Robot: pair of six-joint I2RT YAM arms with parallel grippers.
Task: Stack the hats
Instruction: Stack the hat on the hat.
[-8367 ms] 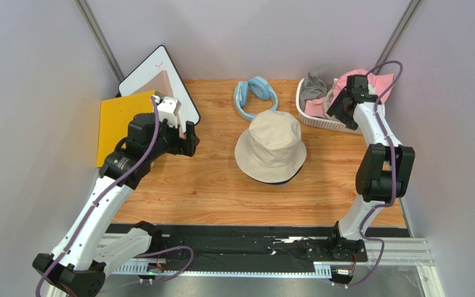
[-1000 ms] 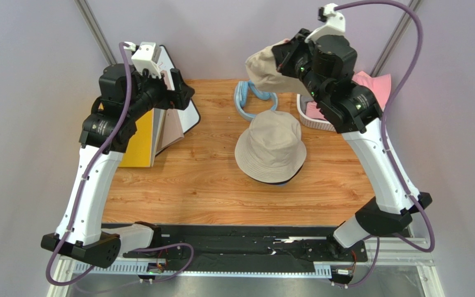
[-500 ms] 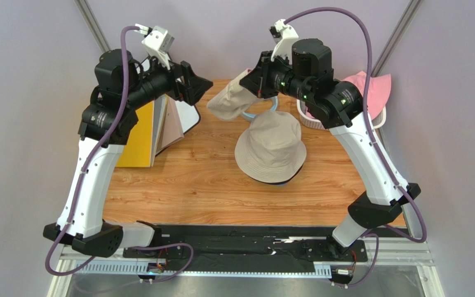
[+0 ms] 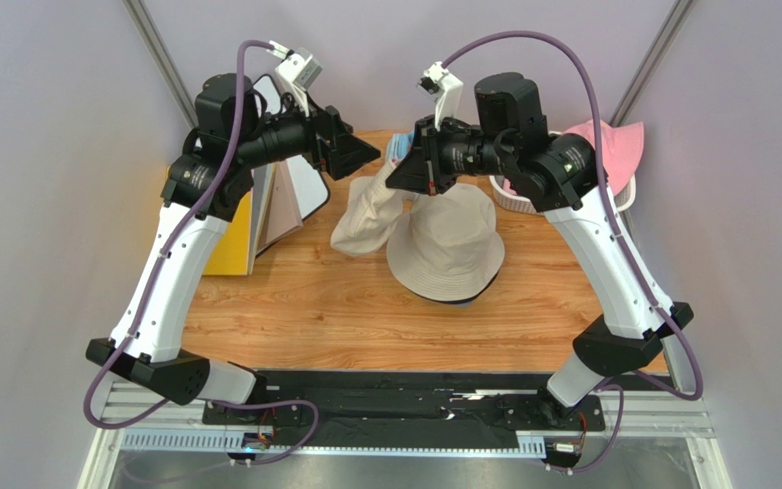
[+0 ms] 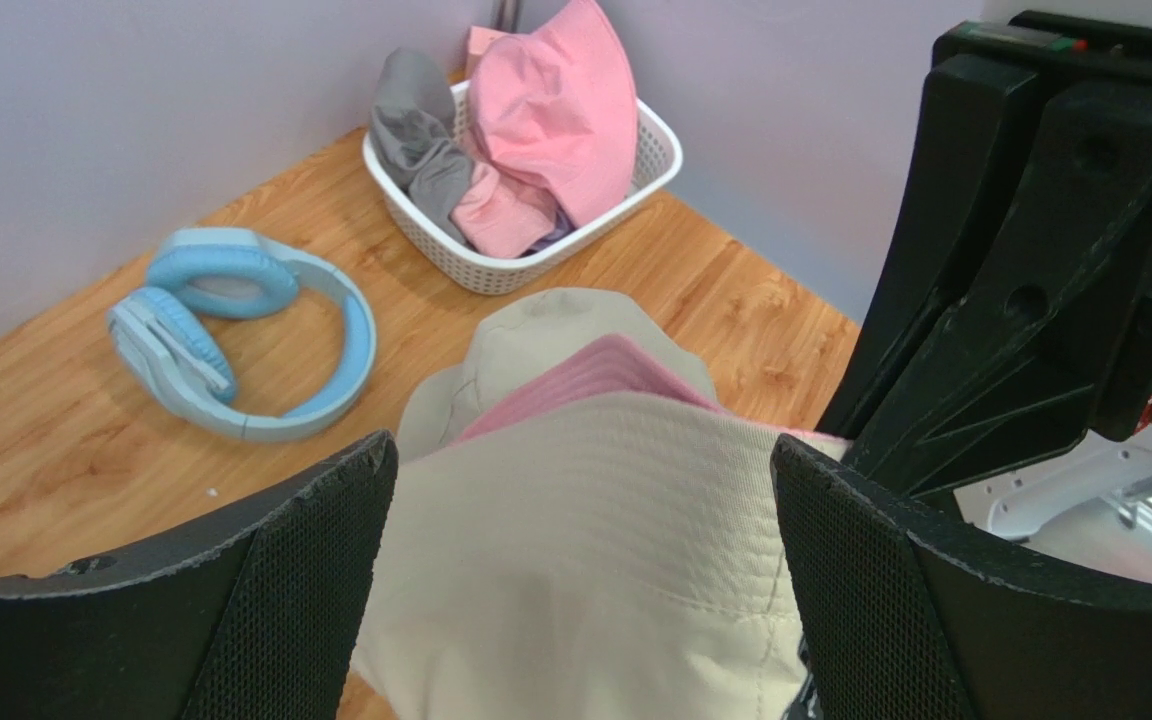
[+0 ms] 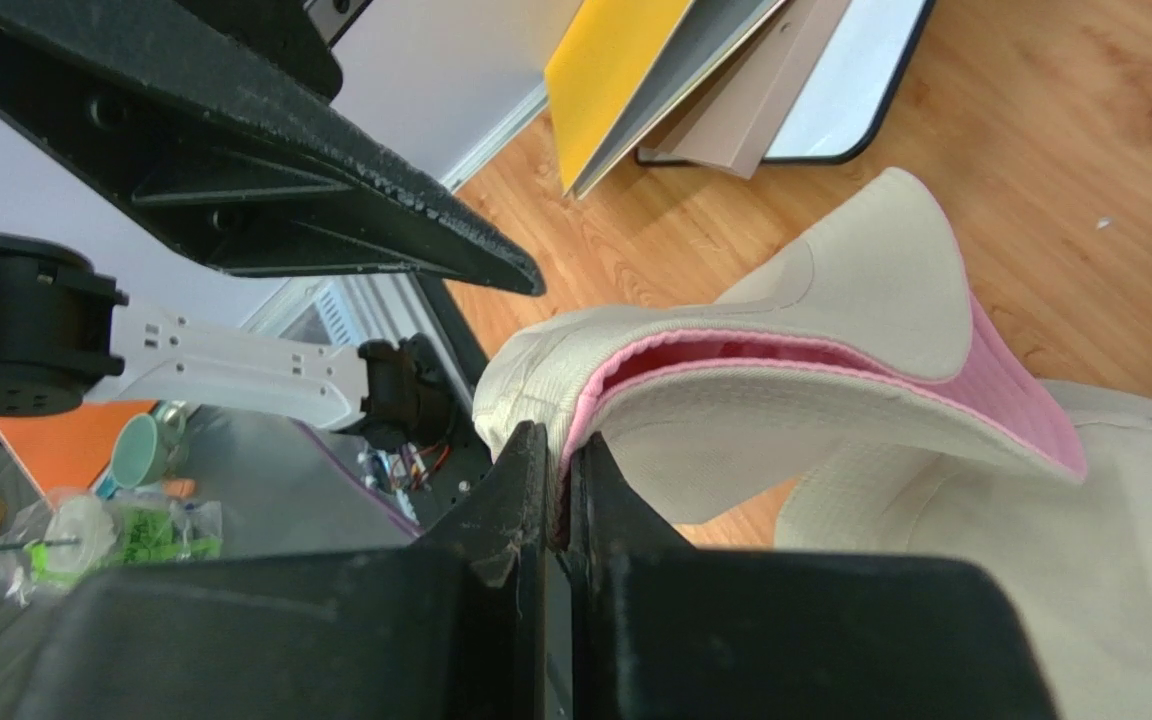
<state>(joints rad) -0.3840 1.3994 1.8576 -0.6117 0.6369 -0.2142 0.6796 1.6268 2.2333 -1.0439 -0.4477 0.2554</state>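
My right gripper (image 4: pixel 403 179) is shut on the brim of a beige hat with a pink lining (image 4: pixel 364 219), which hangs left of the stack above the table. In the right wrist view the fingertips (image 6: pixel 555 435) pinch the brim edge of that hat (image 6: pixel 853 300). My left gripper (image 4: pixel 352 155) is open just left of it; in its wrist view the held hat (image 5: pixel 582 555) fills the gap between the wide pads (image 5: pixel 267 600). Another beige hat (image 4: pixel 446 242) lies on the table over a dark one (image 4: pixel 458 299). Pink (image 5: pixel 555 113) and grey (image 5: pixel 414 132) hats sit in the basket.
A white basket (image 4: pixel 521 199) stands at the back right. Light blue headphones (image 5: pixel 237 330) lie at the back middle, mostly hidden behind the arms in the top view. Yellow, tan and white boards (image 4: pixel 281 204) lean at the left wall.
My right arm has swung the beige hat up and left, from the basket to beside the stack. My left gripper has moved right, up to the hat.
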